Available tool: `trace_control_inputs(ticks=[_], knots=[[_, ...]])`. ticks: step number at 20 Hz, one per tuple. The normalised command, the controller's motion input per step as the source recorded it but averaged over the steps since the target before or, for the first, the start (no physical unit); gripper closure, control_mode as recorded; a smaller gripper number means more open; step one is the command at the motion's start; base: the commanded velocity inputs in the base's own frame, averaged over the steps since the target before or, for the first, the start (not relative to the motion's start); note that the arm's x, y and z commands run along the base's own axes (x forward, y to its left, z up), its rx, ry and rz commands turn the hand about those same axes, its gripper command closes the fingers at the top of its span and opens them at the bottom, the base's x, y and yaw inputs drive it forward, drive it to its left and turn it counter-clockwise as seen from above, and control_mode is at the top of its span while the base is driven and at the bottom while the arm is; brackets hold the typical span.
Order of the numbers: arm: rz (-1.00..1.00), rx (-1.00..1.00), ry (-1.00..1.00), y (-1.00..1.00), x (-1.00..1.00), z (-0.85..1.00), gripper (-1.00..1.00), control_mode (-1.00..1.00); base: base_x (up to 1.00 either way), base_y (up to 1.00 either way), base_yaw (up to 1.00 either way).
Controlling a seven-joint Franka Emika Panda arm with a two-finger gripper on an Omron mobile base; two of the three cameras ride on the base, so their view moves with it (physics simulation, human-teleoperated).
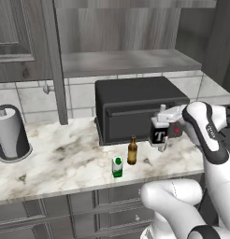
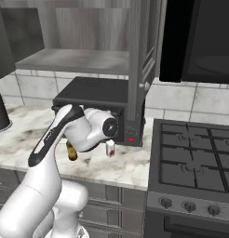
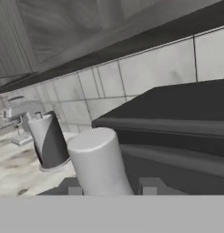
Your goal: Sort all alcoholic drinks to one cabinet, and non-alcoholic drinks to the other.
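The clear bottle (image 1: 159,136) with its black label and white "T" is hanging tilted above the tabletop (image 1: 65,163) in front of the dark toaster oven (image 1: 135,105), the claw (image 1: 162,122) pinching it near its grey cap (image 3: 96,159). The slim brown beer bottle (image 1: 132,151) is standing upright on the tabletop just beside a small green-and-white container (image 1: 117,167), near the front edge. Open marble is lying leftward toward the paper towel roll (image 1: 10,133), and an open cabinet shelf (image 1: 121,60) is sitting above the oven
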Motion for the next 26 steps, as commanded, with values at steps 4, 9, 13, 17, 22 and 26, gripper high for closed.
trace_control_inputs(ticks=[4, 9, 13, 17, 22, 26], knots=[[-0.16, -0.06, 0.00, 0.00, 0.00, 0.58, 1.00, -1.00, 0.00, 0.00, 0.00], [-0.17, -0.07, 0.00, 0.00, 0.00, 0.60, 1.00, -1.00, 0.00, 0.00, 0.00], [-0.15, -0.08, 0.00, 0.00, 0.00, 0.56, 1.00, -1.00, 0.00, 0.00, 0.00], [-0.10, -0.05, 0.00, 0.00, 0.00, 0.52, 1.00, -1.00, 0.00, 0.00, 0.00], [-0.06, 0.00, 0.00, -0.02, 0.00, 0.52, 1.00, -1.00, 0.00, 0.00, 0.00], [-0.04, 0.00, 0.00, -0.08, 0.05, 0.51, 1.00, -1.00, 0.00, 0.00, 0.00]])
